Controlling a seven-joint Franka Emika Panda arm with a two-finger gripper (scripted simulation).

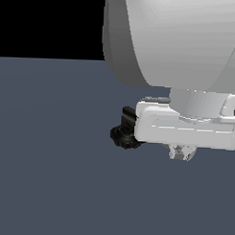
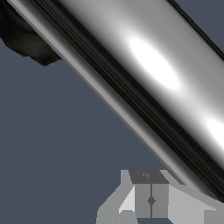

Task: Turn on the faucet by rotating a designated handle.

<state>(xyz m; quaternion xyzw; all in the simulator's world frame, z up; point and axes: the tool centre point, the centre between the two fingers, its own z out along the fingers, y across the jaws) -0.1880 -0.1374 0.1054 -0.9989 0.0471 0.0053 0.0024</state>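
Observation:
The faucet's black ribbed base and elbow (image 1: 124,133) stand on the dark floor at the middle of the exterior view. They also show as a dark shape in the wrist view (image 2: 26,37). The handle (image 2: 144,74), a shiny chrome bar, runs diagonally across the wrist view, very close to the camera. In the exterior view my white hand hides most of it. My gripper (image 1: 180,153) hangs under the hand, to the exterior view's right of the black base. Its fingers (image 2: 151,201) are pressed together right beside the bar and hold nothing.
The large white arm link (image 1: 179,40) fills the upper part of the exterior view's right. The dark grey-blue floor (image 1: 50,174) spreads around the faucet, and nothing else stands on it in view.

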